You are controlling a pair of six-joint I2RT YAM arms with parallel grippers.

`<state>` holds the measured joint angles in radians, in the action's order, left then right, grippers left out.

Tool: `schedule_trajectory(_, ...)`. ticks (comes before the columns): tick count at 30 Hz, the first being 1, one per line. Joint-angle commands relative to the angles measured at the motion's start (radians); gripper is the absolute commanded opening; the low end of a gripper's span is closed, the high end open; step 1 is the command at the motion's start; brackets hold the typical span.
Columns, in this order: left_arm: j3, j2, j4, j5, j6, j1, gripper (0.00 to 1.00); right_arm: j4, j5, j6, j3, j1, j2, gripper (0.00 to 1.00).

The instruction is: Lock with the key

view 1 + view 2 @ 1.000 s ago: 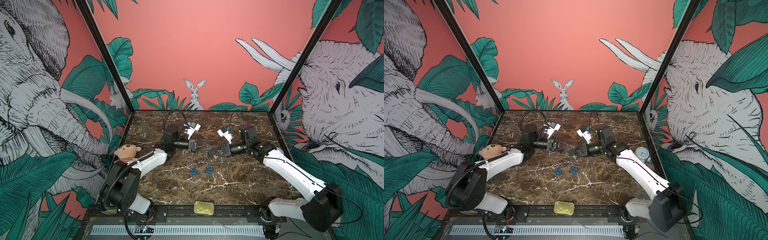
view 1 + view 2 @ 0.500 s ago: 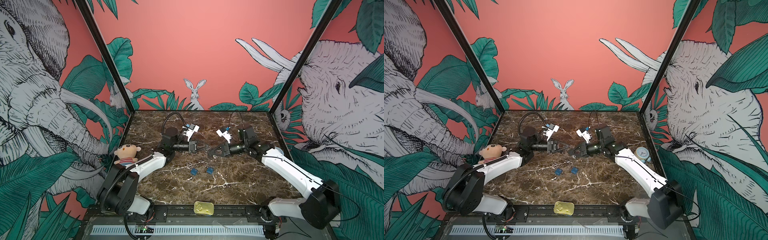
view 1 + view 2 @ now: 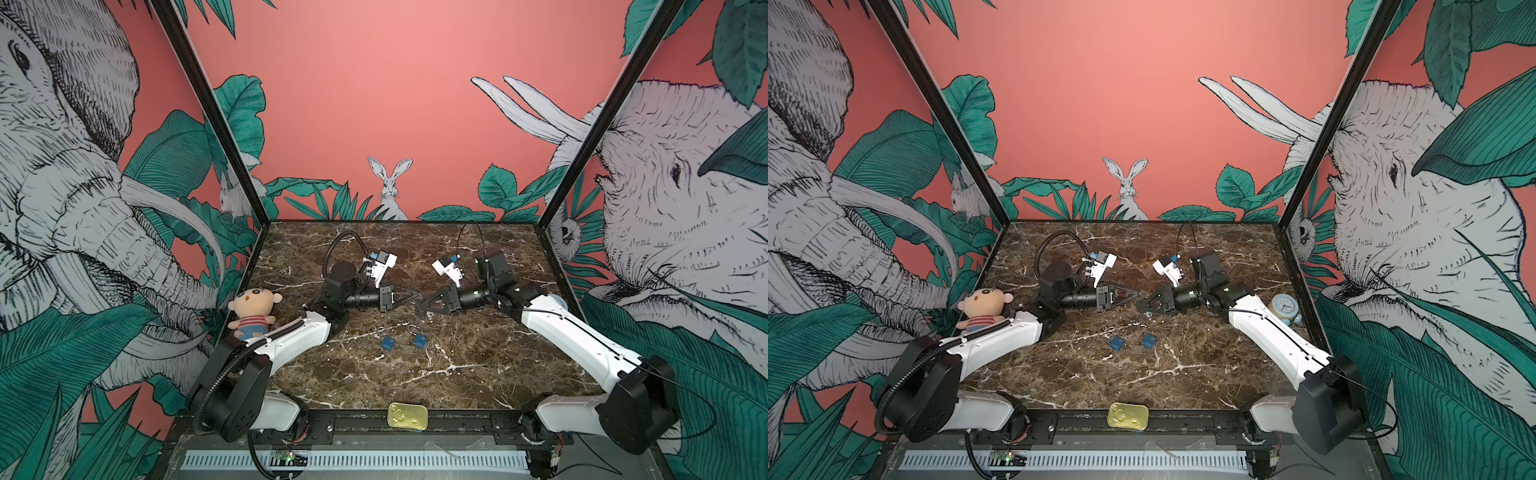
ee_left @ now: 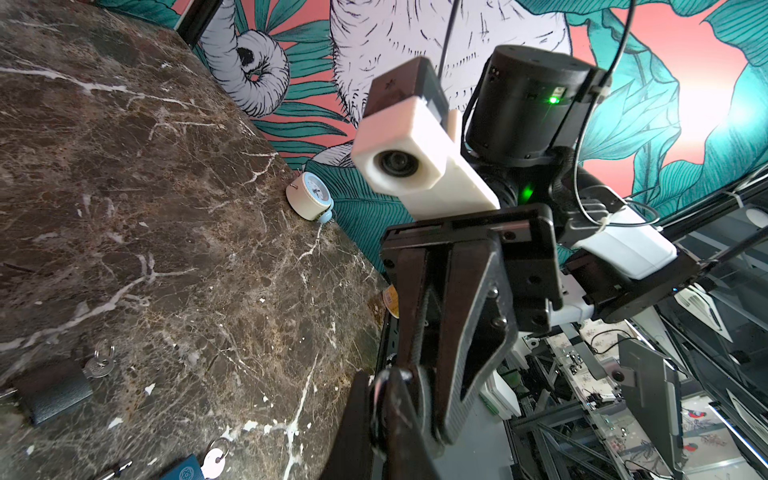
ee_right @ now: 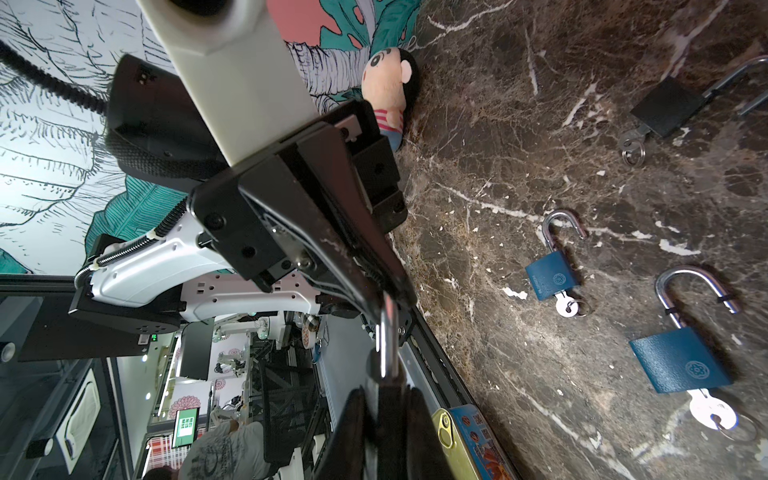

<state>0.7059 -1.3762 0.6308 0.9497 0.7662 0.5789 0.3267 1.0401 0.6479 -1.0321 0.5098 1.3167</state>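
Both top views: left hand and right hand meet tip to tip above the surface; the item between them is too small to identify. Right wrist view: only a bare metal shackle shows, pinched by the left hand, with its lock body mostly hidden between the right hand's fingers; the black padlock and the tin both run off the frame edge. Left wrist view: a blue padlock is cut off at the frame edge; in a top view the clock is partly hidden behind the right arm.
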Motion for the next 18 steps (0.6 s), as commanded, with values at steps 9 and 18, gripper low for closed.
schedule_trajectory(9, -0.103, -0.001, -0.038, 0.052, 0.077, 0.116, 0.00, -0.342, 0.058, -0.034, -0.080, -0.017, 0.025, 0.00)
schedule_trajectory(18, -0.103, -0.001, -0.039, 0.040, 0.087, 0.179, 0.00, -0.371, 0.066, -0.025, -0.085, -0.033, 0.052, 0.00)
